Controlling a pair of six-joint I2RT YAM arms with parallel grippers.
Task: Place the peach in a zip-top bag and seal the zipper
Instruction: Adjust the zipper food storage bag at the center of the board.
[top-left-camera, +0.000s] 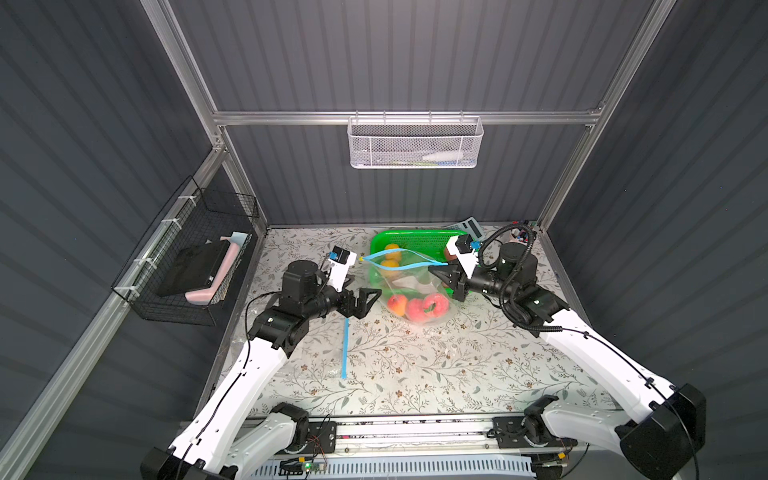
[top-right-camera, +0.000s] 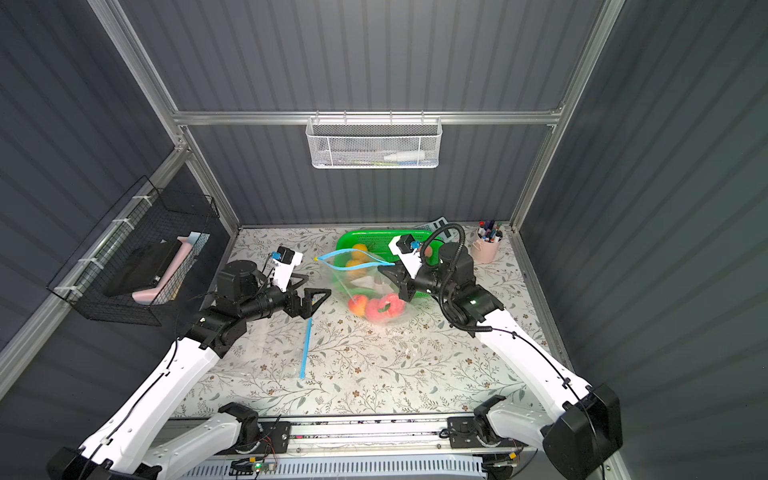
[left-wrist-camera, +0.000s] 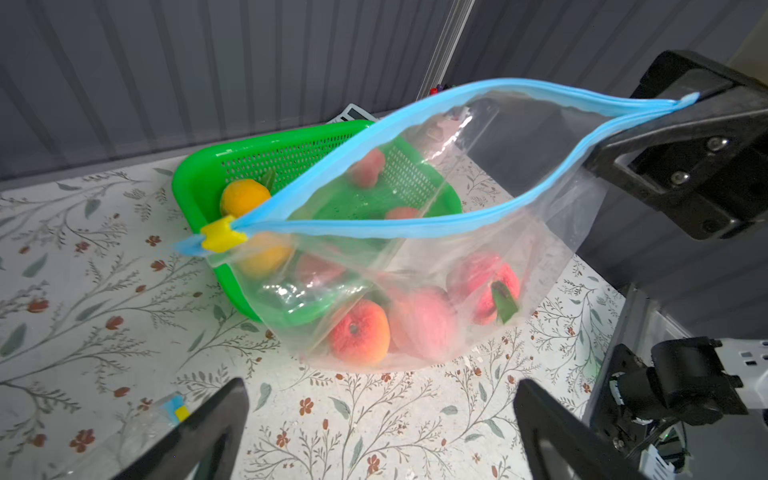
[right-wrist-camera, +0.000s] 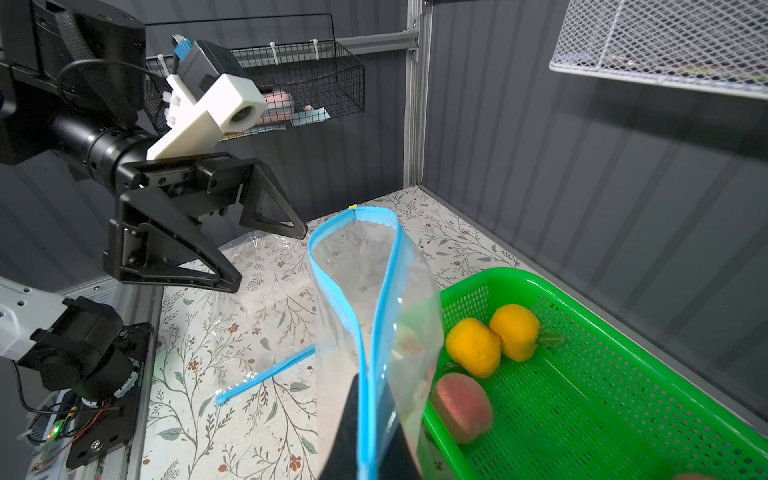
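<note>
Nearest, low in a top view, one spare clear bag with a blue zipper strip (top-left-camera: 344, 349) lies flat on the floral-patterned bench (top-left-camera: 415, 374). Just above it in the frame, the left gripper (top-left-camera: 368, 303) hovers spread wide and empty, close beside the left wall of the clear zip-top plastic bag (top-left-camera: 409, 282). Three pink-red round peaches (left-wrist-camera: 359, 332) lie in the bottom of that bag, whose mouth gapes open. The blue zipper track (left-wrist-camera: 374, 226) runs its long axis across the frame, from one small yellow slider (left-wrist-camera: 222, 239) at its left end to the right gripper (top-left-camera: 434, 271), which is pressed together on the right end and holds it up. The slider sits straight above the left gripper in the top view, apart from it. That arm is the nearer, so sealing likely falls to it, drawing the slider rightward. Farthest, one green perforated plastic basket (right-wrist-camera: 519, 274) holds two orange round fruits (right-wrist-camera: 473, 347) and at least one further peach (right-wrist-camera: 461, 405).
</note>
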